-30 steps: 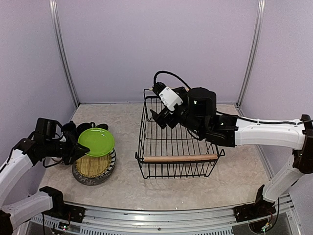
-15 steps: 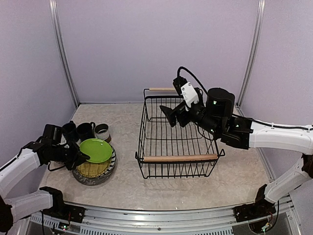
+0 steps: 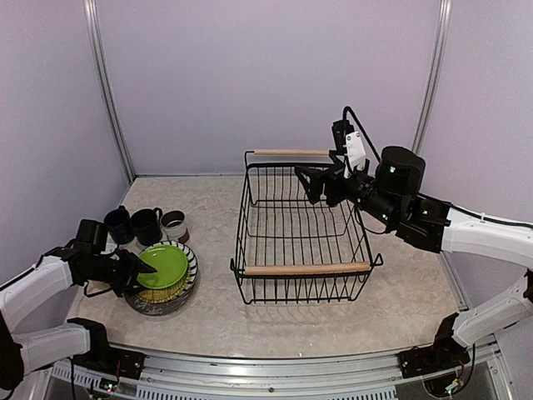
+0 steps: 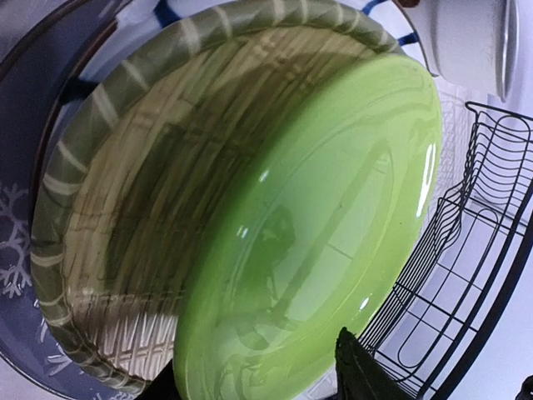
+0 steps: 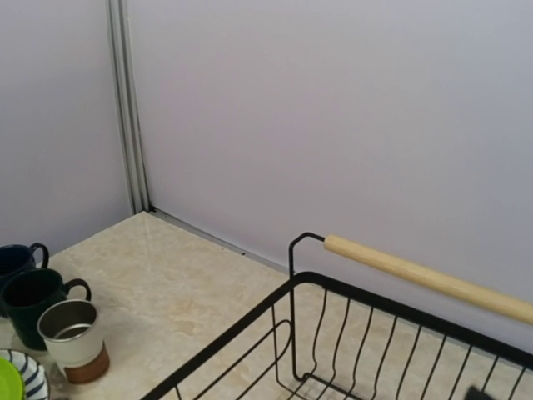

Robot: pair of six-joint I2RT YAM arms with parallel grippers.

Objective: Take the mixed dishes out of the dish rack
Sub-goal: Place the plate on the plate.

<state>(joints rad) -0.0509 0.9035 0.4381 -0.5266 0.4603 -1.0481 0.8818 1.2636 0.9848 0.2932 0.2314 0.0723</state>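
The left gripper [image 3: 138,268] is opening at the 9 o'clock rim of the lime-green plate [image 3: 164,264], which faces up, slightly tilted, over the black-and-white striped plate [image 3: 192,268]. The left wrist view shows the green plate overlapping the striped one, offset toward the rack, but not whether the two touch. The striped plate sits on the grey dish [image 3: 156,308], and this stack lies at 9 o'clock from the dish rack [image 3: 240,233].

The black wire rack stands mid-table. Its two wooden handles lie crosswise, 9 to 3 o'clock, one at the near end [image 3: 306,269] and one at the far end [image 3: 291,152].

At 12 o'clock from the stack, near it, three vessels stand upright in a row. From 9 to 3 o'clock they are the navy mug [image 3: 117,223], the dark green mug [image 3: 146,225] and the white-brown cup [image 3: 174,225].

The right gripper [image 3: 308,183] hangs above the rack's 1 o'clock corner, fingers apart and holding nothing.
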